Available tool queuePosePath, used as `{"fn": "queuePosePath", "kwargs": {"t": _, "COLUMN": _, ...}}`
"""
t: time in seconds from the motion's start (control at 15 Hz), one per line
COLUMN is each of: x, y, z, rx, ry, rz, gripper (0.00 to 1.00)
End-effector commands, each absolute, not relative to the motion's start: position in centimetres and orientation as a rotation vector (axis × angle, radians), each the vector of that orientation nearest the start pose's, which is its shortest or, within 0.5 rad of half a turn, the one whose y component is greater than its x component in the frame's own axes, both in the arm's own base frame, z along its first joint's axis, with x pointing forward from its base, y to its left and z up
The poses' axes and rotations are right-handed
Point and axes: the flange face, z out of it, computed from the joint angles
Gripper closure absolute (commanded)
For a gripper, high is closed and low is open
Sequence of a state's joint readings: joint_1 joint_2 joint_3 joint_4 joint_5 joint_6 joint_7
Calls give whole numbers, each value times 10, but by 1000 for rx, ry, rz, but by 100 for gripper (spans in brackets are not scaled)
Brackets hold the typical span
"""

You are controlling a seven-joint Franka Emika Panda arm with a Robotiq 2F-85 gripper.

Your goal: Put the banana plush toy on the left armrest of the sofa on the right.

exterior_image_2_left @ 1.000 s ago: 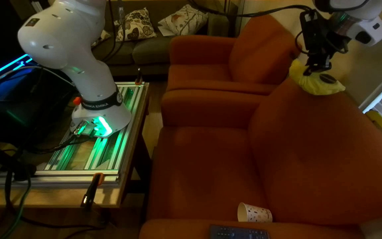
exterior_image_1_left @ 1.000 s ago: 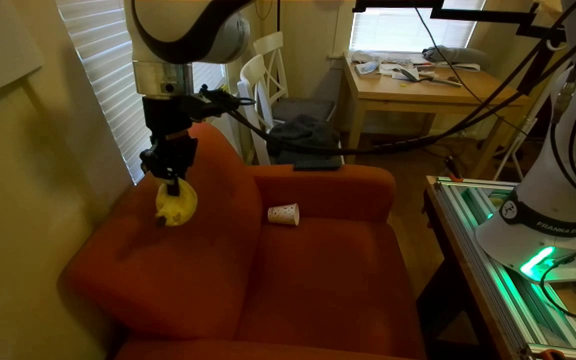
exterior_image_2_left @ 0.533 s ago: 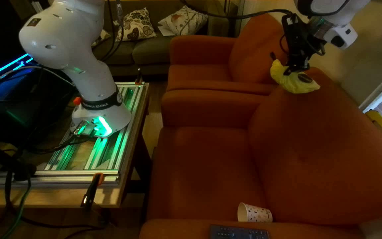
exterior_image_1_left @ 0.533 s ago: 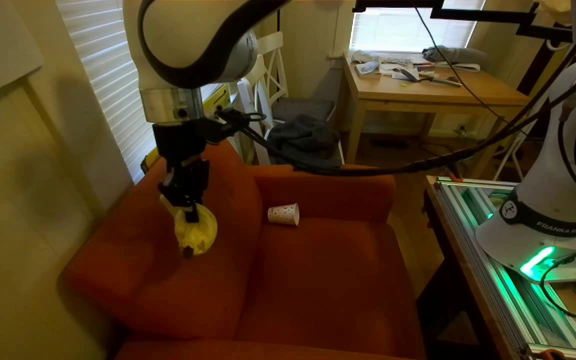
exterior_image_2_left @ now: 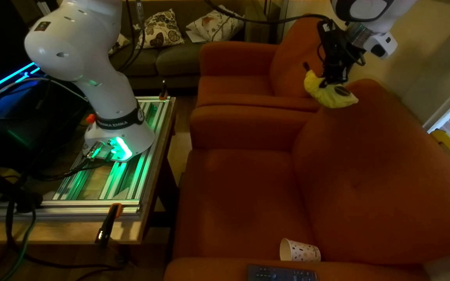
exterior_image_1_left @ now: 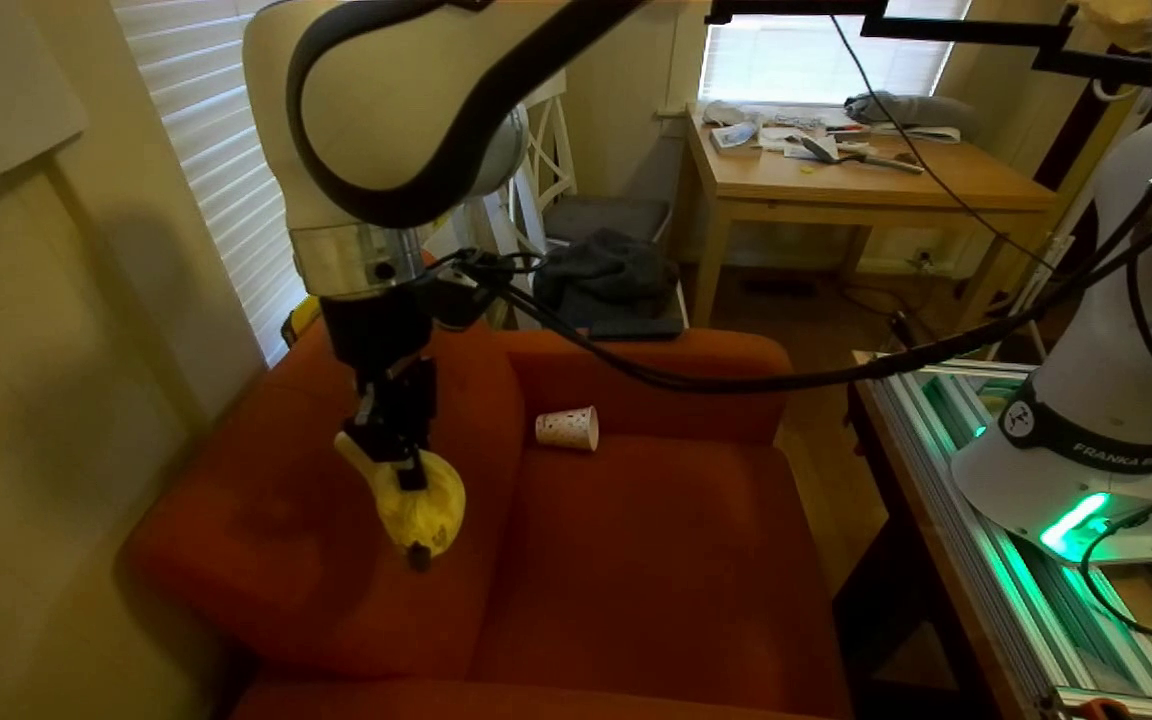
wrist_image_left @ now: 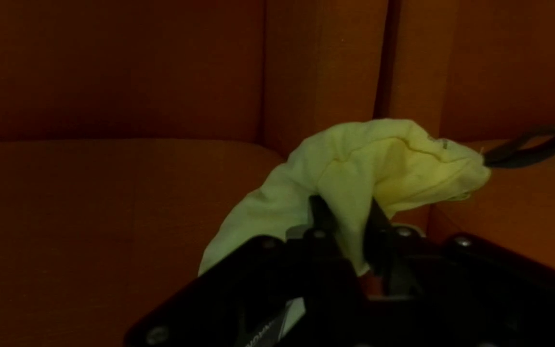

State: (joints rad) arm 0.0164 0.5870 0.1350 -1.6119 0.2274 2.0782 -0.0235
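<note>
The yellow banana plush toy [exterior_image_1_left: 426,512] hangs in my gripper [exterior_image_1_left: 410,476], above the orange sofa's backrest [exterior_image_1_left: 286,560]. In an exterior view the toy [exterior_image_2_left: 332,96] and gripper [exterior_image_2_left: 328,81] are near the backrest's top, behind the sofa's far armrest [exterior_image_2_left: 244,127]. In the wrist view my gripper [wrist_image_left: 345,207] is shut on a fold of the toy [wrist_image_left: 268,207]; its dark loop points right. There, this armrest [wrist_image_left: 325,72] lies ahead of the toy, beside the neighbouring sofa's armrest [wrist_image_left: 422,58].
A spotted paper cup [exterior_image_1_left: 568,429] lies on the seat, also in an exterior view [exterior_image_2_left: 300,250]. A dark remote [exterior_image_2_left: 281,273] rests on the near armrest [exterior_image_2_left: 205,269]. A second orange sofa [exterior_image_2_left: 236,86] stands close behind. A chair and table [exterior_image_1_left: 836,185] stand at the back.
My gripper and the toy have moved along the backrest, toward the viewer in an exterior view and leftward toward the two sofas' adjoining armrests in an exterior view. The toy stays gripped.
</note>
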Motion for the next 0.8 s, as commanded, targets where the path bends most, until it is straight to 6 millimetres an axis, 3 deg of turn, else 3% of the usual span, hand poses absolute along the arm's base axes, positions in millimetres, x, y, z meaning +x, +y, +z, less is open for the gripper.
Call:
{"fn": "queuePosePath", "kwargs": {"t": 0.0, "x": 671, "y": 103, "z": 281, "rx": -2876, "ry": -50, "rz": 195, "gripper": 80}}
{"fn": "queuePosePath", "kwargs": {"t": 0.53, "x": 670, "y": 102, "z": 281, "rx": -2876, "ry": -54, "rz": 196, "gripper": 80}}
{"fn": "queuePosePath", "kwargs": {"t": 0.6, "x": 672, "y": 107, "z": 279, "rx": -2876, "ry": -85, "rz": 196, "gripper": 93}}
{"fn": "queuePosePath", "kwargs": {"t": 0.73, "x": 674, "y": 116, "z": 273, "rx": -2884, "ry": -140, "rz": 205, "gripper": 93}}
